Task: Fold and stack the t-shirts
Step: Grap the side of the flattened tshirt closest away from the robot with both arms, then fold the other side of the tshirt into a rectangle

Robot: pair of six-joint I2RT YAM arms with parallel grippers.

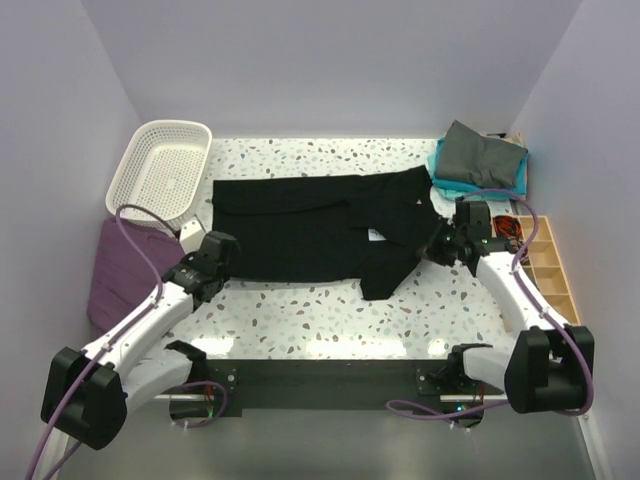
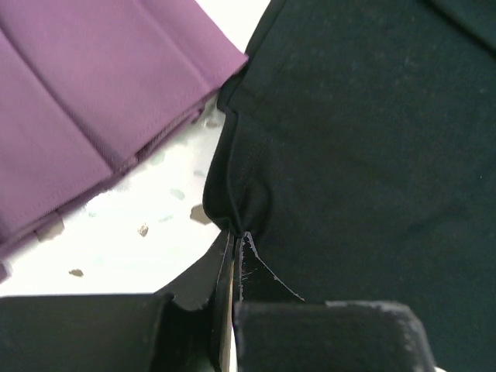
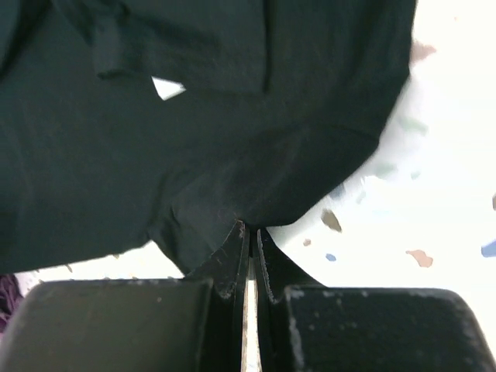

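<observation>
Your left end effector point(image 2: 236, 235) and right end effector point(image 3: 249, 229) were clenched on the left and right ends of the black t-shirt point(image 1: 300, 225), spread across the worktop point(image 1: 320, 320). You probably needed to lift both evenly, keeping the fabric taut.

A black t-shirt point(image 1: 300, 225) lies spread across the middle of the speckled desk point(image 1: 330, 310). The left claw point(image 1: 222, 250) meets its edge at 8 o'clock and the right claw point(image 1: 438, 245) at 3 o'clock. A white basket point(image 1: 135, 165) sits at 10 o'clock. A grey t-shirt point(image 1: 480, 155) rests on a teal t-shirt point(image 1: 455, 185) at 2 o'clock.
</observation>
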